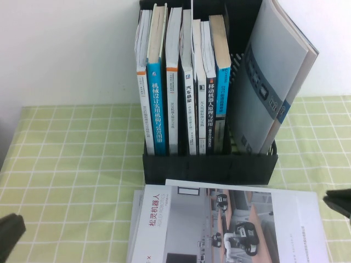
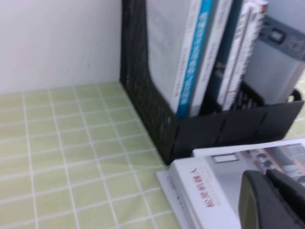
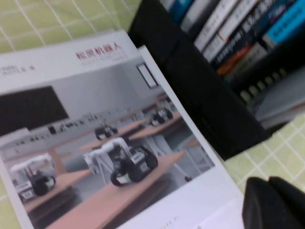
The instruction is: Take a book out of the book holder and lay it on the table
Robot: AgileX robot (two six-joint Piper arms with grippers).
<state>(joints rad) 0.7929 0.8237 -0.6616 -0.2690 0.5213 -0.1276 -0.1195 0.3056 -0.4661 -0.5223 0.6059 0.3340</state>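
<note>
Book, a large thin glossy brochure with red Chinese title and robot photo (image 1: 230,224), is seen lying flat on the green checked table (image 1: 71,164) just before the black plastic book holder (image 1: 208,164); the laying step is judged complete, only withdrawal remaining, with the left gripper (image 1: 11,230) and right gripper (image 1: 339,204) moving either side of it, finger state not discernible.

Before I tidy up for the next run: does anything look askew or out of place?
Yes. In the book holder, a grey brochure leans steeply right while the other books stand upright. The book lies flat on the table. Left gripper and right gripper are at the edges.
</note>
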